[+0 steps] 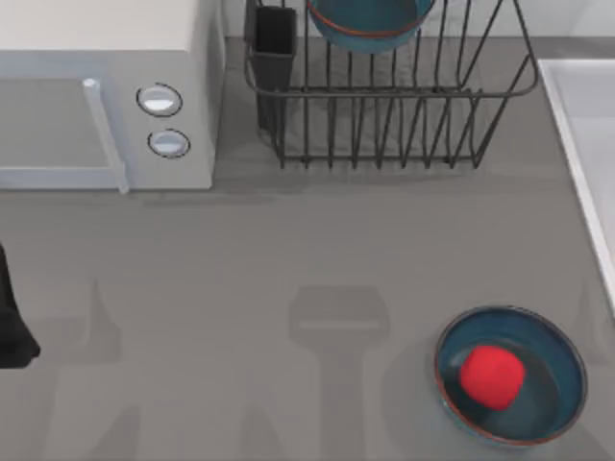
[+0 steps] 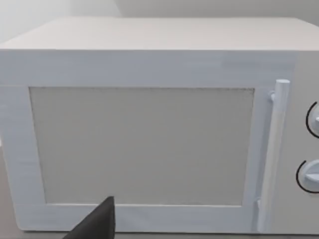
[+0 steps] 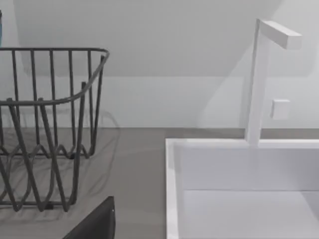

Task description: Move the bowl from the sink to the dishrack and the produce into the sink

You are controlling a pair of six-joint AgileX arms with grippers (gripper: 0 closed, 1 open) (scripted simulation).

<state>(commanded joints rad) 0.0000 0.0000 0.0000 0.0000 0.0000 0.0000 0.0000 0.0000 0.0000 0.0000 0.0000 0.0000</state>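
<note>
The small red lumpy produce lies in the shallow blue dish, beside the white sink. Both arms point straight ahead; finger opening cannot be told. The teal bowl sits in the dark wire dishrack.

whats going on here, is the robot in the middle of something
Nothing is being held right now. The bowl already sits in the dishrack at the back of the table. The produce still lies in a shallow blue dish at the front right, not yet in the sink along the right edge. The left arm waits at the table's left edge, facing the microwave.
</note>
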